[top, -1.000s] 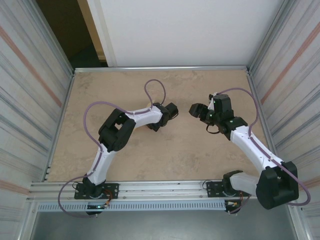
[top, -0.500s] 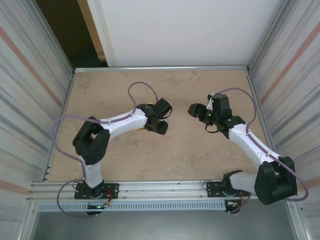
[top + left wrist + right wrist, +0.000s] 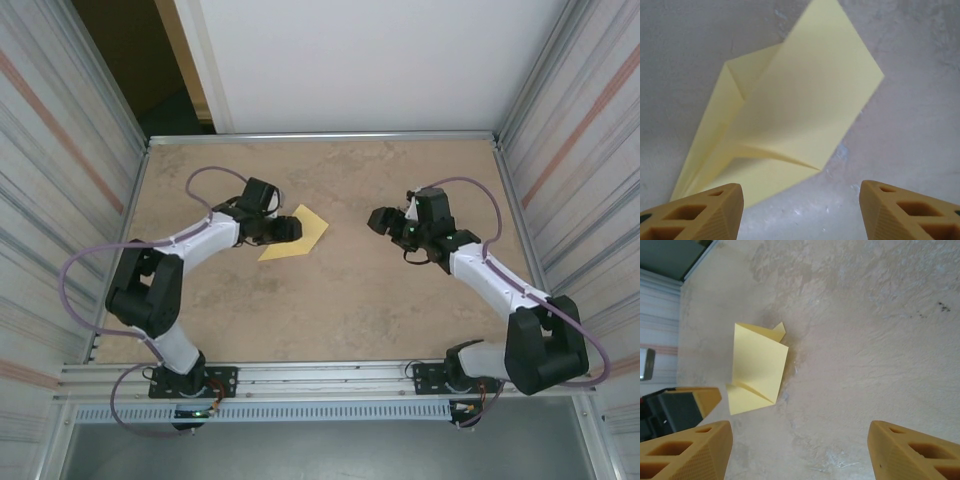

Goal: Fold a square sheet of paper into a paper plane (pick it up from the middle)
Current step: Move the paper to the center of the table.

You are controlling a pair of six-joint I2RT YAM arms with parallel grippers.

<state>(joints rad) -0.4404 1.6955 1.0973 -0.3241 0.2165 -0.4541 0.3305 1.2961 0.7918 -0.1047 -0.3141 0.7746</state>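
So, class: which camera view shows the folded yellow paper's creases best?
Left wrist: the folded paper is close up, with its creases plain. Right wrist shows it whole but smaller; top external shows it tiny, with no creases visible.

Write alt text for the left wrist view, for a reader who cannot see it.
A partly folded pale-yellow paper lies on a mottled table. The open left gripper holds nothing; its tan fingertips frame the bottom corners.

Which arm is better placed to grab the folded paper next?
Left. The left gripper sits at the edge of the paper plane, jaws open, with the paper just ahead in its wrist view. The right gripper, also open, hangs apart from it across bare table.
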